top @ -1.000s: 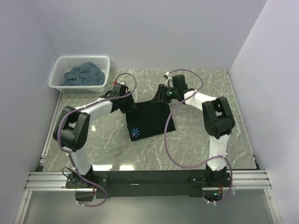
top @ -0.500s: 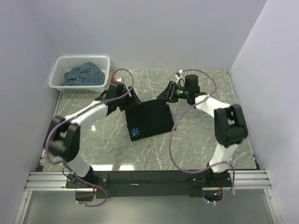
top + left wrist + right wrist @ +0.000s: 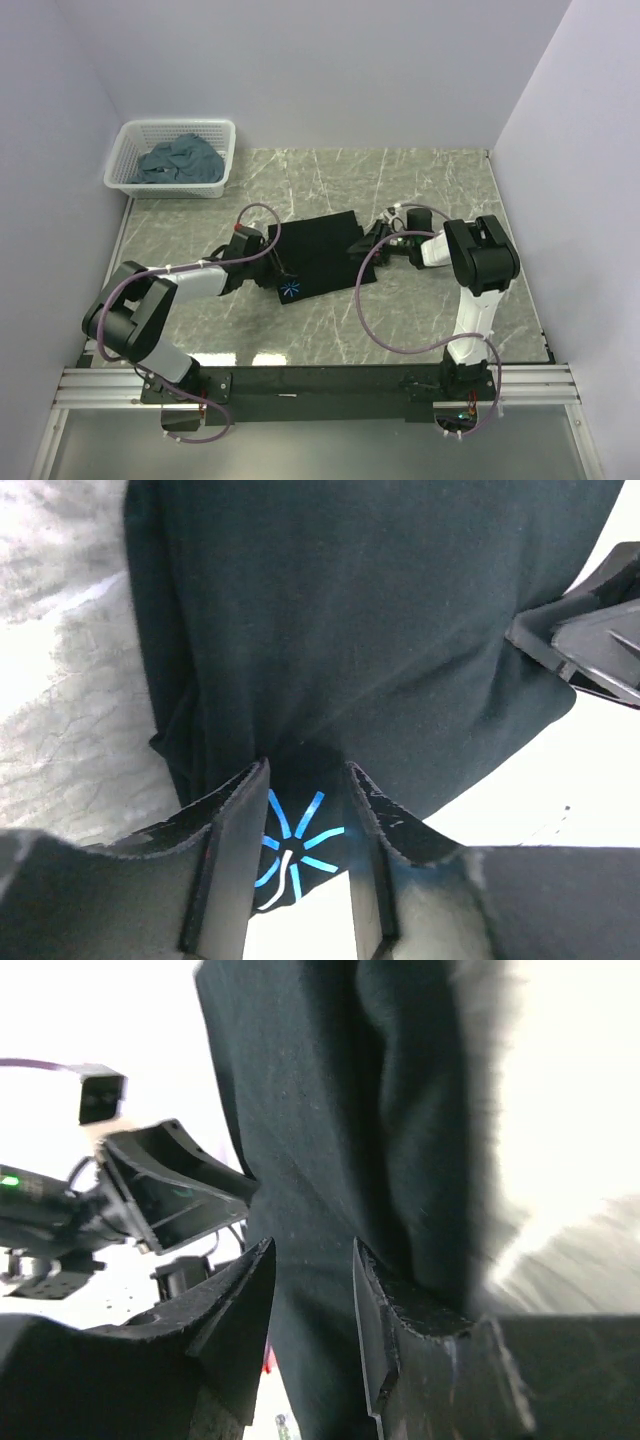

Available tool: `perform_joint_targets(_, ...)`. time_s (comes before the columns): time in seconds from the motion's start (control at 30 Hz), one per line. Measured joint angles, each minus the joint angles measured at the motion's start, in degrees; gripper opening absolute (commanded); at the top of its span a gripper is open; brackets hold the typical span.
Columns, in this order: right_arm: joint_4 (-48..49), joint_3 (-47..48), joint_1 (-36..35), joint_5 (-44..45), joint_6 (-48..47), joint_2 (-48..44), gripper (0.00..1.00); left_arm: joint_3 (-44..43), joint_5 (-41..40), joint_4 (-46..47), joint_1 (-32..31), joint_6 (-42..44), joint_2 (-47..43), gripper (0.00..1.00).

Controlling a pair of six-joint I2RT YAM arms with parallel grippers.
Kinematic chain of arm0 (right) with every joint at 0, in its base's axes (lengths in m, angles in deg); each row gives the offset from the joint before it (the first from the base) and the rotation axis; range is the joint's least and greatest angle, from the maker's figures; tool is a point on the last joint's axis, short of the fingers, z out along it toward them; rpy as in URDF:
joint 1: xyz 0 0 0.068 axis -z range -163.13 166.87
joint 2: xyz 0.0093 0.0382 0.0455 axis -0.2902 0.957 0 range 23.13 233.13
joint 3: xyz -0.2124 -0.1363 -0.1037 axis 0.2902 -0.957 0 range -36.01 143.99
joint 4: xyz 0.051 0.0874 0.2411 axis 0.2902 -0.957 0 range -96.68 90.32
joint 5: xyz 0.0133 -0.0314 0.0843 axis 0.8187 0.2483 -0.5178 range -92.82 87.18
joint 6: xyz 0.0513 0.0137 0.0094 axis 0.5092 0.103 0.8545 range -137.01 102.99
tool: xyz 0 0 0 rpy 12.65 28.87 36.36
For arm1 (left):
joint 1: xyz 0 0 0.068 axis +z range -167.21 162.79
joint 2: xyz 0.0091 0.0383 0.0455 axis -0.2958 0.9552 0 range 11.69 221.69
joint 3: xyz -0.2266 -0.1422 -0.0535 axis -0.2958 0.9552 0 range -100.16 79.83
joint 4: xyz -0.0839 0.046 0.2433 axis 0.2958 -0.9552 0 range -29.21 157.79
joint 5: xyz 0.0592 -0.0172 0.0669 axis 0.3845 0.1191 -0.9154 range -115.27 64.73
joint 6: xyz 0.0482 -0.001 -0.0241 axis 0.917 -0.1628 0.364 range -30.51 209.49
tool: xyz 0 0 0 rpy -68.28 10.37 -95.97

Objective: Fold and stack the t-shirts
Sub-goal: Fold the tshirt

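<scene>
We note a grey-green veined marble counter (image 3: 420,320) enclosed by plain pale lilac walls (image 3: 330,70). At its centre lies a folded black cloth t-shirt (image 3: 322,252), its pale-blue starburst print (image 3: 290,287) at the near-left corner, with left jaws and right jaws part open at opposite edges.

- The left arm (image 3: 190,282) lay stretched out low, its forearm pointing right toward the middle.
- The left end effector (image 3: 280,272) had its jaws part way apart; whether it gripped could not be told.
- The right arm (image 3: 470,255) was folded tight, its wrist pointing left.
- The right end effector (image 3: 365,245) faced the left one, its jaws likewise part way apart.
</scene>
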Motion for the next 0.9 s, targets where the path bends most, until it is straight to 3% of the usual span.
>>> perform_joint_targets(0.2, 4.1, -2.8, 3.1, -1.2, 2.3, -1.4, 0.45, 2.2, 0.7, 2.6, 1.0, -0.9, -0.9, 0.46)
perform_joint_targets(0.4, -2.3, -5.4, 2.5, 2.1, 0.2, -15.8, 0.45, 1.5, -2.1, -4.7, 0.1, -0.2, -6.4, 0.58)
perform_joint_targets(0.6, -1.9, -4.9, -5.9, 3.7, 0.5, -27.2, 0.43, -3.2, -4.3, -10.6, -4.7, 0.0, -12.0, 0.54)
perform_joint_targets(0.73, 2.7, -5.0, -13.6, 5.3, 4.5, -24.3, 0.39, -3.7, -4.7, -10.5, -5.2, -0.8, -11.7, 0.46)
perform_joint_targets(0.9, 9.9, -5.3, -17.5, 9.6, 11.1, -9.6, 0.32, -2.6, -4.6, -9.4, -5.2, -2.1, -6.6, 0.36)
